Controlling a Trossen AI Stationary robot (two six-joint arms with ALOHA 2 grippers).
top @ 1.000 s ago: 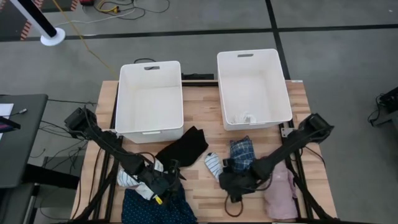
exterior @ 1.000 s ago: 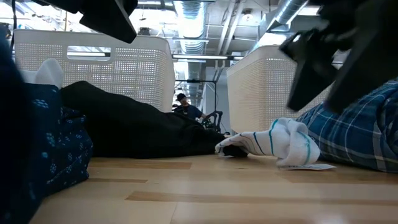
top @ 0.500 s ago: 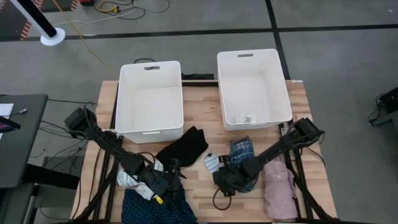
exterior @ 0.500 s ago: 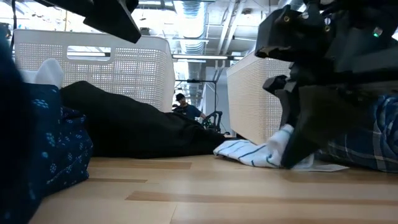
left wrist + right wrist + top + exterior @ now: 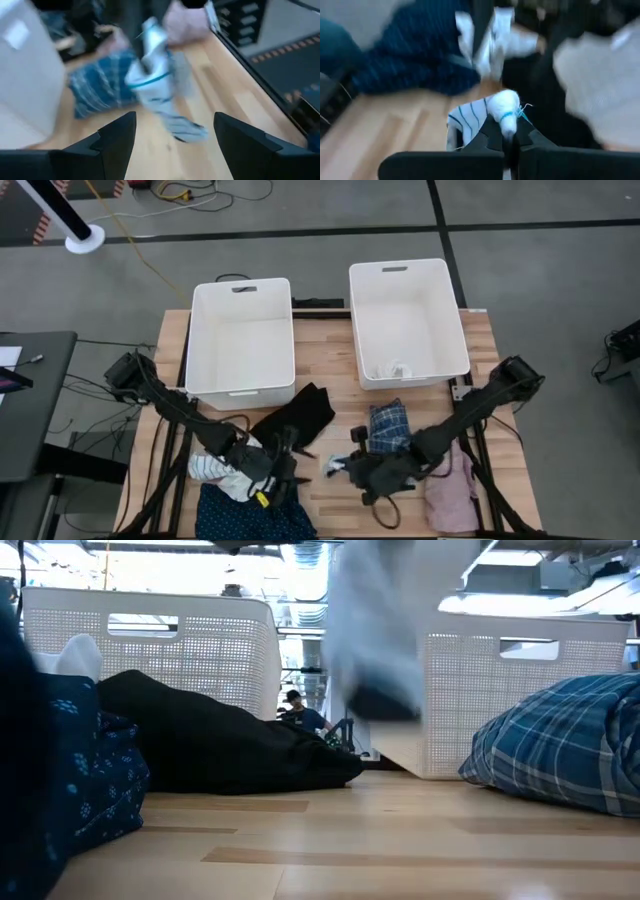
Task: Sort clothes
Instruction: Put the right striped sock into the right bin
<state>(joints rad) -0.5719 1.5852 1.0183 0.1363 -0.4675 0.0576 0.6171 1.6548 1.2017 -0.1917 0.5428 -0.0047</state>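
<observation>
My right gripper (image 5: 347, 467) is shut on a small white garment with blue stripes (image 5: 479, 117), held above the table's near middle. It shows as a pale blur high in the low view (image 5: 370, 630) and hanging in the left wrist view (image 5: 152, 75). My left gripper (image 5: 281, 467) is open and empty just left of it, above a navy patterned garment (image 5: 250, 515). A black garment (image 5: 298, 416), a blue plaid one (image 5: 388, 425) and a pale pink one (image 5: 452, 490) lie on the table. A white-and-striped piece (image 5: 212, 469) lies under my left arm. My right gripper pinches a bunched white end of the striped garment (image 5: 506, 111) between its two fingers. The fingers come slanting down from the table's right side. The garment is lifted clear of the table and its striped part (image 5: 165, 107) hangs slack below the fingers.
Two white plastic bins stand at the far side, the left one (image 5: 240, 340) and the right one (image 5: 407, 320), which holds a small white item (image 5: 397, 369). Bare wood (image 5: 320, 500) lies between the two grippers at the near edge.
My right gripper has gone toward the table's left edge, closed on the striped garment and raised it off the table; the garment, which lay beside the plaid one, now hangs clear. My left gripper has shifted a little toward the right.
</observation>
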